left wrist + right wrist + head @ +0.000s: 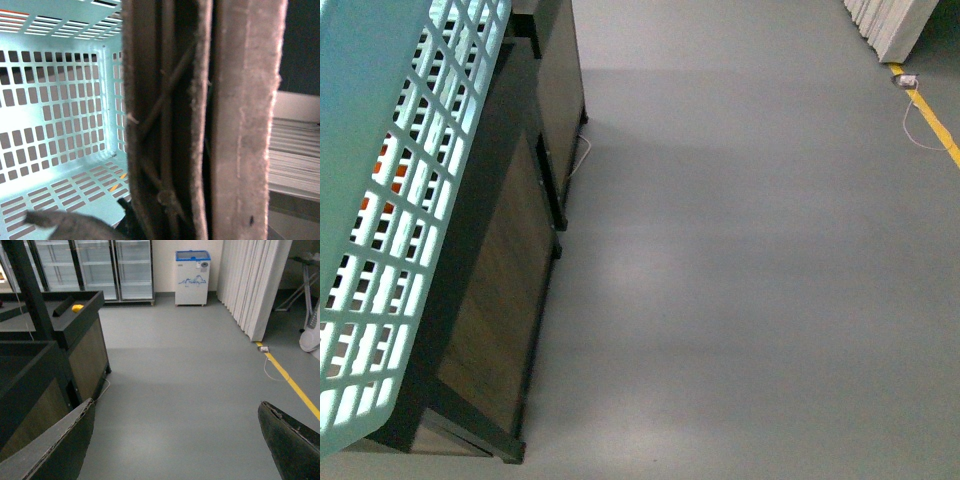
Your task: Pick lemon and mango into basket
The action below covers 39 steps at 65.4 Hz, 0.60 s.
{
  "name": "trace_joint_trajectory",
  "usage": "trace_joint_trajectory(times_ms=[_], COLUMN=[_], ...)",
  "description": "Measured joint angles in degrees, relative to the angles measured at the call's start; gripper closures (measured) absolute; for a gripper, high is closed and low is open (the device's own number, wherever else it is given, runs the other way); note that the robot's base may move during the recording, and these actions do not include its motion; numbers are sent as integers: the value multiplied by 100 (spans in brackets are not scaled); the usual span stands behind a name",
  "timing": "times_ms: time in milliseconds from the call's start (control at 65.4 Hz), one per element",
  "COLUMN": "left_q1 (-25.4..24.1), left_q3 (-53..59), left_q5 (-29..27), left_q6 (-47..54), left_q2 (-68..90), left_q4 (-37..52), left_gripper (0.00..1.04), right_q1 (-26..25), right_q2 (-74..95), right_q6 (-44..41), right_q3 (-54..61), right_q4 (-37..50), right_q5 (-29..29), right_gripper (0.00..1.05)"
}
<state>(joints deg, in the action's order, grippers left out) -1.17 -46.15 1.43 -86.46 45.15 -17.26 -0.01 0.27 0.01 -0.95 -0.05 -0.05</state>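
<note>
The teal basket (380,200) hangs raised at the left of the front view, its slotted side filling that corner. In the left wrist view its brown handles (200,125) fill the middle, and my left gripper (185,210) is shut on them. The slotted inside (55,125) shows no fruit in the part I see. My right gripper (172,450) is open and empty over bare floor, its fingertips (55,450) wide apart. A small yellow fruit (77,308) lies on a dark stand far off; I cannot tell whether it is the lemon or the mango.
Dark wooden display stands (510,270) run along the left, right beside the basket. Grey floor (740,260) spreads to the right. Glass-door fridges (97,267), a white chest freezer (192,277) and a white curtain (255,285) stand at the back. A yellow floor line (292,382) runs at the right.
</note>
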Motion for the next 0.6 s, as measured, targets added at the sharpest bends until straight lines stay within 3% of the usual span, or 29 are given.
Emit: trace_joint_trajectory(times_ms=[596], left_q1=[0], left_q3=[-2], left_q5=[-11], left_q6=[4], left_q2=[0], left_q4=[0], left_gripper=[90], right_q1=[0], right_q2=[-4], right_q6=[0], right_q3=[0], right_q4=[-2], right_q5=[15], right_gripper=[9])
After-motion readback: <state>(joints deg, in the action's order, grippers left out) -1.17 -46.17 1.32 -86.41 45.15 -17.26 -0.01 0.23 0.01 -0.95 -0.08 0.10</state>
